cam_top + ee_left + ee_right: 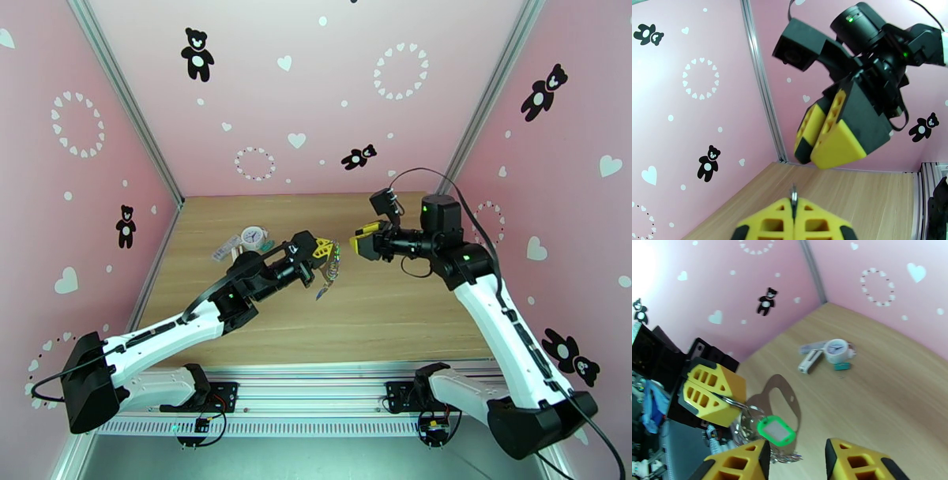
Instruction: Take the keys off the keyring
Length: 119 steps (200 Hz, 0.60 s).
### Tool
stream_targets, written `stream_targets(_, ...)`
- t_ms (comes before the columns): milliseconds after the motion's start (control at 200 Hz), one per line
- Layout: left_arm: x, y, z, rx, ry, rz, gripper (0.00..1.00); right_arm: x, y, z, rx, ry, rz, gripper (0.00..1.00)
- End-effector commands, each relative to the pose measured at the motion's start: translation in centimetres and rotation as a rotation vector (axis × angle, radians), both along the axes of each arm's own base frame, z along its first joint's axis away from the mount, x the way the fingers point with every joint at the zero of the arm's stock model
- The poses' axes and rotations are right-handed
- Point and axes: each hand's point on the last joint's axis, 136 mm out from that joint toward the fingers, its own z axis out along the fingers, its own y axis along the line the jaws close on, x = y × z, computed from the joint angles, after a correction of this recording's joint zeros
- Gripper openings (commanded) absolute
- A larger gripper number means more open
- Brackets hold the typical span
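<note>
Pink walls [118, 158] are hemming the desk [395, 316] in on three sides. The clock charm [253, 235] is lying near the back left, well apart from the right arm, and bare wood is showing ahead of the right base. The left arm is reaching forward and rightward. The left end effector [322, 249] is hovering above mid-desk, clamping a metal ring of the keyring [784, 392], which is hanging below it with the green tag [776, 431]. The right arm is bending in leftward, and the right end effector [359, 241] is facing the left one from just beside it, jaws standing narrowly apart and gripping nothing.

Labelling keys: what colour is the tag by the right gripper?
The tag is bright green, clearest in right wrist view.
</note>
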Motion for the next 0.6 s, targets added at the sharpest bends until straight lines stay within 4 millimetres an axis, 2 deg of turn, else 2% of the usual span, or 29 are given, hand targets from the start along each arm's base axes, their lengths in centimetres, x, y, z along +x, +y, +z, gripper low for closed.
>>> stream_targets(0,-1.0,0.1,1.8,-0.068,-0.028,-0.037,0.00,-1.3,1.1,1.3,0.108,0.035,0.114,0.42)
stream_targets(210,-0.9,-0.1,1.9,-0.074,-0.030,-0.043,0.00,-1.1,1.6,1.9,0.179,0.043,0.122,0.42)
stream_targets(440,-0.8,-0.2,2.1,-0.074,-0.033,-0.042,0.00,-1.8,2.3,2.6,0.182,0.028,0.168,0.42)
stream_targets(591,-0.9,-0.2,2.2,-0.074,-0.038,-0.046,0.00,-1.8,3.0,1.9,0.165,0.052,0.198,0.41)
